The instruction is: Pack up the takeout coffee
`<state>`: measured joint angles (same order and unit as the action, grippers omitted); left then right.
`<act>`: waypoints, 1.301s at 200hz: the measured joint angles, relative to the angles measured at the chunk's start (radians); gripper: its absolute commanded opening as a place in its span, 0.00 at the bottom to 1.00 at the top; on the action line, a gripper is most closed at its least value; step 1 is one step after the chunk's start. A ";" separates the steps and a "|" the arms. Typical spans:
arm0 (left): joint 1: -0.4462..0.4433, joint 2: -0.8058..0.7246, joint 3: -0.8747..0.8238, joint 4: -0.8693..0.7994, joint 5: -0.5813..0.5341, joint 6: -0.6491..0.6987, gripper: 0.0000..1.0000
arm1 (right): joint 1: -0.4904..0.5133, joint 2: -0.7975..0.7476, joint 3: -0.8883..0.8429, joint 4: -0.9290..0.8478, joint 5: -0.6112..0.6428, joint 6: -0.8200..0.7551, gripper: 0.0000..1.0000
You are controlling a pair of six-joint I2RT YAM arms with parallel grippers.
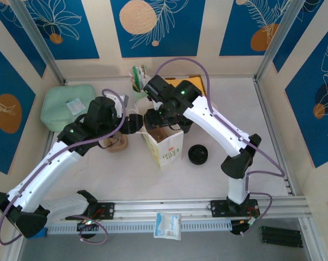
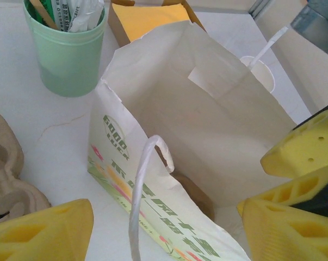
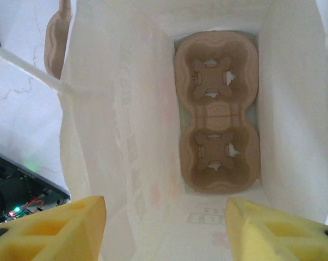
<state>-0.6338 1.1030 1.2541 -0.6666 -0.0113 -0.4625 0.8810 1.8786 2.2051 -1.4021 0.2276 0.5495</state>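
Note:
A white paper bag point(image 1: 165, 145) with green print stands open in the middle of the table. At its bottom lies a brown pulp cup carrier point(image 3: 218, 111) with both wells empty. My right gripper point(image 3: 166, 234) hangs open over the bag's mouth, nothing between its yellow fingers. My left gripper point(image 2: 164, 234) is open at the bag's left side, its fingers wide apart on either side of the near wall and the white handle point(image 2: 144, 190), touching neither. A white cup rim point(image 2: 261, 70), the takeout coffee, peeks from behind the bag's far edge.
A second pulp carrier point(image 1: 116, 142) lies left of the bag. A black lid point(image 1: 198, 154) sits to its right. Behind stand a green cup of utensils point(image 2: 68, 54) and a yellow-lined box point(image 2: 150, 16). A pale green container point(image 1: 66, 106) is at far left.

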 measured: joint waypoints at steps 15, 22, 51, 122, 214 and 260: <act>0.000 0.001 0.002 -0.002 0.001 0.000 0.75 | 0.002 -0.011 0.000 -0.002 0.000 0.000 0.60; 0.000 0.001 0.002 -0.003 0.003 0.000 0.75 | 0.003 -0.016 0.001 -0.002 0.000 0.000 0.60; 0.000 0.001 0.012 -0.008 0.007 0.000 0.79 | 0.003 -0.044 0.003 -0.003 0.000 0.000 0.61; 0.000 0.006 0.057 -0.031 0.012 0.026 0.85 | 0.003 -0.086 0.005 -0.005 0.000 -0.005 0.74; 0.000 0.019 0.132 -0.077 0.018 0.054 0.96 | -0.006 -0.142 0.000 -0.005 -0.011 -0.020 0.83; 0.000 0.028 0.175 -0.101 0.018 0.073 0.99 | -0.032 -0.161 0.000 0.001 -0.021 -0.023 0.84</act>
<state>-0.6338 1.1313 1.4296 -0.7677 0.0067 -0.3893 0.8490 1.7172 2.2047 -1.4010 0.2070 0.5266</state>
